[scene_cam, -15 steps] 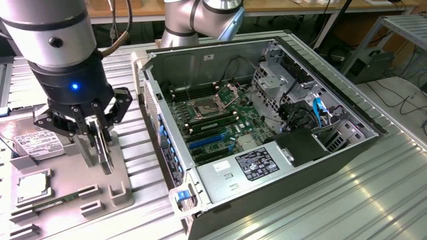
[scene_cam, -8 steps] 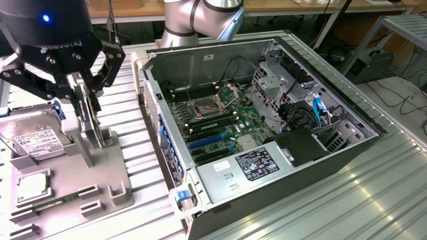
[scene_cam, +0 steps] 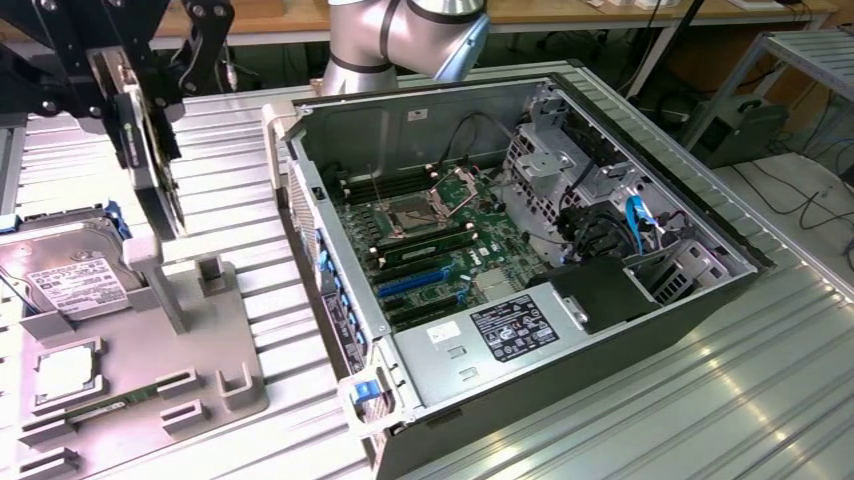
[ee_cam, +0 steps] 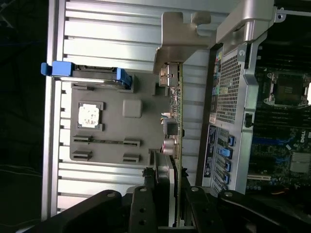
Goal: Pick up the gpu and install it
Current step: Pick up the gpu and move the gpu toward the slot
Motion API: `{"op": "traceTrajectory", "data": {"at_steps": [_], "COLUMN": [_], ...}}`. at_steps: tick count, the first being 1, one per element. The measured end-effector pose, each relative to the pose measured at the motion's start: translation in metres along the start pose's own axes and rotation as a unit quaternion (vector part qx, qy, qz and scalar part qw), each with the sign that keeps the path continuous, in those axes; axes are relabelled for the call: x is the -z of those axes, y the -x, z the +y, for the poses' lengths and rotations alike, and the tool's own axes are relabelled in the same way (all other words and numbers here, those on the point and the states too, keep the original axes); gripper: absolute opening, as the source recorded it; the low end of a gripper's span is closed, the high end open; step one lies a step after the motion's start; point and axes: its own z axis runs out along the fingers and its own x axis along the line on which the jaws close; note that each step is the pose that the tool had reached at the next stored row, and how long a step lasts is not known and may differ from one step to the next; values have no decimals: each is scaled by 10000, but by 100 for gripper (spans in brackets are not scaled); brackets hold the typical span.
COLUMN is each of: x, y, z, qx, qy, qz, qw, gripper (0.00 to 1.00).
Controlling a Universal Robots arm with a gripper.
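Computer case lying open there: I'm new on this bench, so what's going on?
The arm's gripper holds the gpu on edge between its fingers, raised above the grey parts tray where a hard drive lies. The open computer case sits to the exterior view's right of the tray; the card is not in it yet.

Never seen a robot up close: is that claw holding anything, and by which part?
Yes: the gripper holds the gpu, a dark flat card on edge, clamped at the end away from its silver bracket.
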Motion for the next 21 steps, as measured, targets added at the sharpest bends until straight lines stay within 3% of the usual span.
{"op": "traceTrajectory", "data": {"at_steps": [15,17,21], "x": [0,-3,-7], "y": [65,97,263], "z": [-3,-6,-20], "qx": [0,0,0], "qy": [-3,-3,-2], "qz": [-2,-2,-3], "qw": [10000,10000,10000], "gripper": [29,29,29]}}
